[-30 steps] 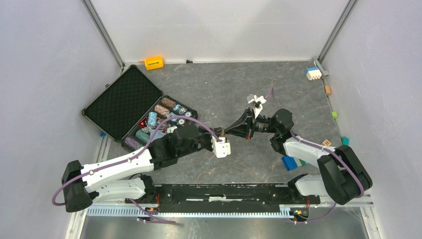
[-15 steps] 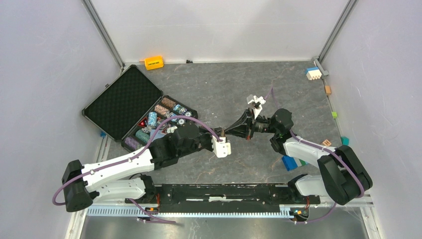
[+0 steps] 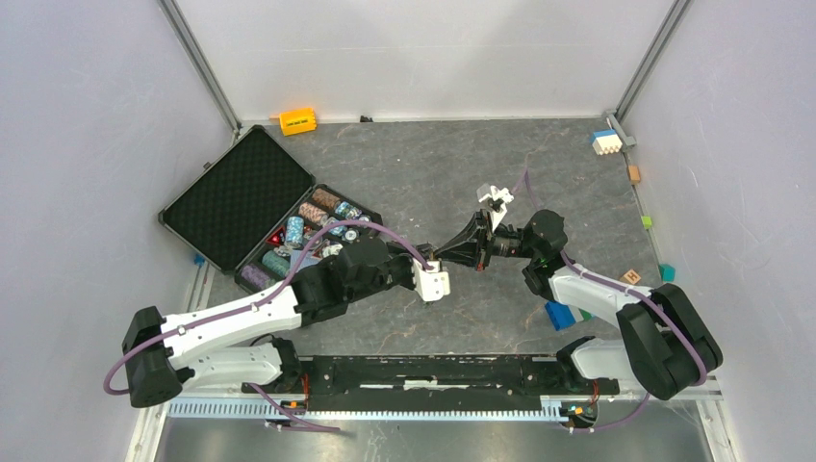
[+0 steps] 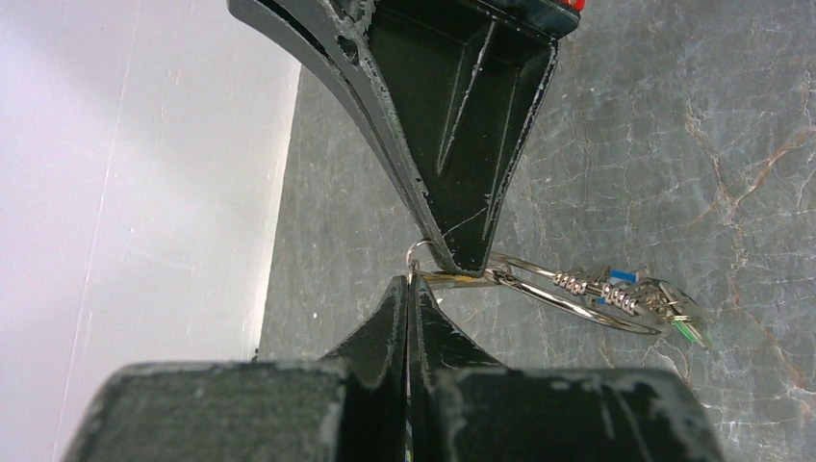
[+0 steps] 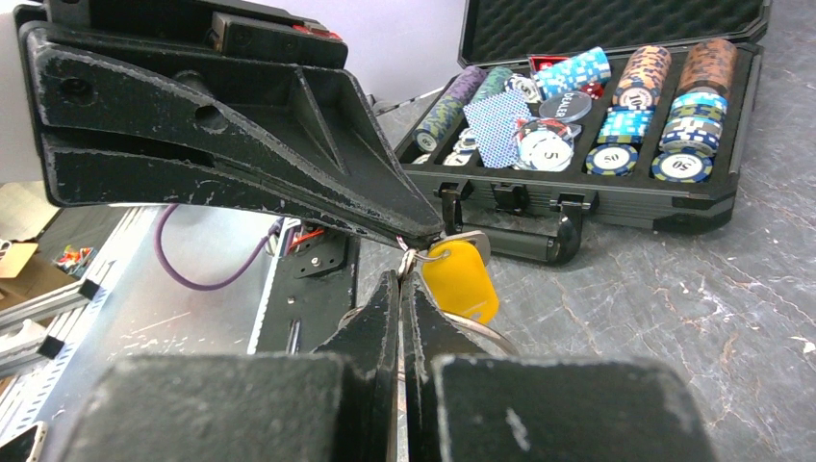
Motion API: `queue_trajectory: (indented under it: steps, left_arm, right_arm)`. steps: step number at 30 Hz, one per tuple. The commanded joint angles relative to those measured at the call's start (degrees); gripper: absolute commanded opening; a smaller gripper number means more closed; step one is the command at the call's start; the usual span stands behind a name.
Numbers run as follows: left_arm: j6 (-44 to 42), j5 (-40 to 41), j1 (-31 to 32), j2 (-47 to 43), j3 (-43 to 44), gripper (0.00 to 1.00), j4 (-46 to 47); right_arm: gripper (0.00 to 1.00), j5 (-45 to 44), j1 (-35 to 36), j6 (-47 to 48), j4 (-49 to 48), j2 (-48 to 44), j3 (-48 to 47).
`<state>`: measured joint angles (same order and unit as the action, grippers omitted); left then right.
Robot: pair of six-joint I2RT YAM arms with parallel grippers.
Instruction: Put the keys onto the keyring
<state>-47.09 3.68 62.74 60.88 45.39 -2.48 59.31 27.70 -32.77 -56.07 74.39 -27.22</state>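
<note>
My two grippers meet tip to tip above the middle of the table. My left gripper [image 3: 430, 263] [image 4: 409, 282] is shut and appears to pinch the small ring of a key with a yellow tag [image 5: 460, 279]. My right gripper [image 3: 441, 254] [image 5: 400, 279] is shut on the large silver keyring [image 4: 539, 284], whose loop also shows under its fingers [image 5: 486, 334]. Several small silver keys [image 4: 630, 294] with blue and green tags hang on the far side of that ring. The exact grip point is hidden between the fingertips.
An open black case [image 3: 241, 192] [image 5: 577, 207] of poker chips lies at the left. An orange-yellow block [image 3: 297, 121] sits at the back wall. A blue-white brick stack [image 3: 605, 142] is at the back right. A blue brick [image 3: 559, 315] lies under the right arm.
</note>
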Motion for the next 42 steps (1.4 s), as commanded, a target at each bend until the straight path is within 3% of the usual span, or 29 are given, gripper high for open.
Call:
queue_trajectory:
  steps: [1,16,21,28,42]
  left_arm:
    - [3.18,0.39,0.21,1.05,3.31,0.02,5.12]
    - [0.96,-0.13,-0.16,-1.48,0.97,0.02,4.72]
    - [0.05,-1.47,-0.16,-1.93,0.76,0.02,3.01]
    - [-1.48,-3.42,-0.24,-1.51,1.46,0.02,-1.34]
    - [-2.37,-1.57,-0.19,-0.86,1.38,0.02,-1.02]
  right_arm:
    - [0.0,0.06,0.51,2.06,-0.27,-1.7,-2.57]
    - [0.0,-0.25,0.38,6.54,4.64,-3.31,-3.42]
    - [0.0,-2.17,0.41,14.08,14.22,-4.91,-5.31]
    - [0.0,-3.08,0.41,18.78,19.66,-6.6,-6.69]
    - [0.0,0.68,0.25,19.74,19.61,-8.25,-7.41]
